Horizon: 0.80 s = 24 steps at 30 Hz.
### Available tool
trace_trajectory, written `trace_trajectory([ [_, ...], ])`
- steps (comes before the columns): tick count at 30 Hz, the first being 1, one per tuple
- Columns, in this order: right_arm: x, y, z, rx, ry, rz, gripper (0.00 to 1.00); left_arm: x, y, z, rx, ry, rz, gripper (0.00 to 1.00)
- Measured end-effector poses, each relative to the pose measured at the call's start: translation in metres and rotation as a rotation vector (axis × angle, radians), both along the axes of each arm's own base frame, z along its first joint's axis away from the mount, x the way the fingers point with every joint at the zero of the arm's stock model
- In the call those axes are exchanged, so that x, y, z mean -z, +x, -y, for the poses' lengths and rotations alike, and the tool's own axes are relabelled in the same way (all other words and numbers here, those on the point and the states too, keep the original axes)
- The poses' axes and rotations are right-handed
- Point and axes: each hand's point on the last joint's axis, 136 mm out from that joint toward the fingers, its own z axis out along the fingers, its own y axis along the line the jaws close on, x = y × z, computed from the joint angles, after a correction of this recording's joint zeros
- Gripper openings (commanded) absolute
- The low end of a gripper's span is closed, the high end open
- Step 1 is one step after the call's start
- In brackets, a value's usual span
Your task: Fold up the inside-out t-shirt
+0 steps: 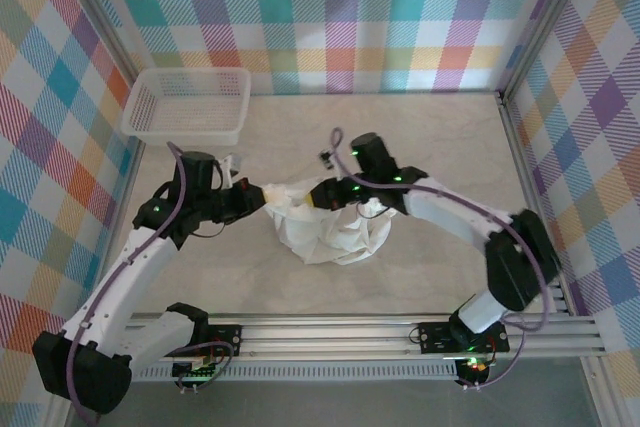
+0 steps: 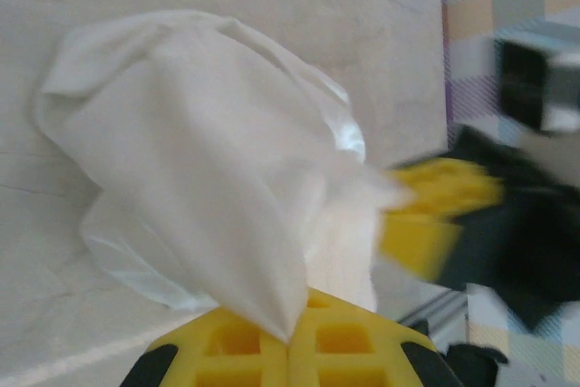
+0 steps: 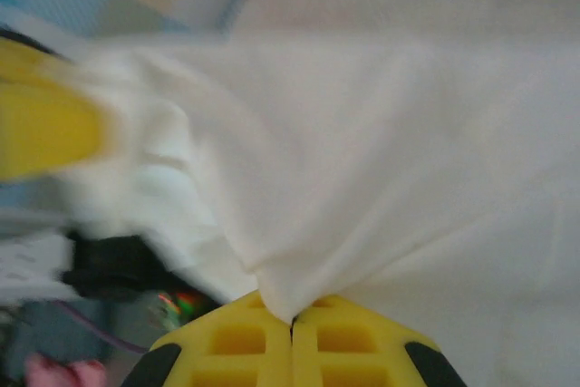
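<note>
The white t-shirt [image 1: 330, 229] hangs bunched in the middle of the table, lifted at its top between both arms. My left gripper [image 1: 262, 195] pinches its left upper edge; in the left wrist view the yellow jaws [image 2: 290, 343] are shut on a point of the white t-shirt cloth [image 2: 208, 169]. My right gripper [image 1: 318, 197] holds the top just to the right of that; its yellow jaws [image 3: 292, 322] are shut on a fold of the t-shirt [image 3: 381, 169]. The two grippers are close together, and the right one's yellow fingers [image 2: 435, 215] show blurred in the left wrist view.
A white mesh basket [image 1: 188, 104] stands at the back left corner of the marble-look table [image 1: 440, 147]. Checked walls enclose the table on three sides. An aluminium rail [image 1: 330, 332] with both arm bases runs along the near edge.
</note>
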Motion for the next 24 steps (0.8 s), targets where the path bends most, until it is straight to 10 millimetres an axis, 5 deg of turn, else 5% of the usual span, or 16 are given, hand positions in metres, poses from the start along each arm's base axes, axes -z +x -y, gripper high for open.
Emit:
trace_trajectory([
  [3, -0.047, 0.004, 0.017, 0.016, 0.162, 0.043, 0.00, 0.033, 0.003, -0.007, -0.021, -0.005, -0.036, 0.06],
  [6, -0.061, -0.003, 0.017, -0.043, 0.221, 0.041, 0.00, 0.048, 0.005, 0.001, 0.007, -0.046, -0.062, 0.21],
  [14, -0.045, -0.017, 0.013, -0.136, 0.190, -0.039, 0.00, -0.004, -0.002, -0.009, 0.083, 0.111, 0.191, 0.45],
  [18, -0.055, -0.014, 0.009, -0.159, 0.203, -0.032, 0.00, -0.033, -0.015, 0.007, 0.204, 0.283, 0.350, 0.48],
  [24, -0.052, -0.014, 0.005, -0.182, 0.203, -0.059, 0.00, -0.024, -0.009, 0.046, 0.420, 0.540, 0.437, 0.71],
])
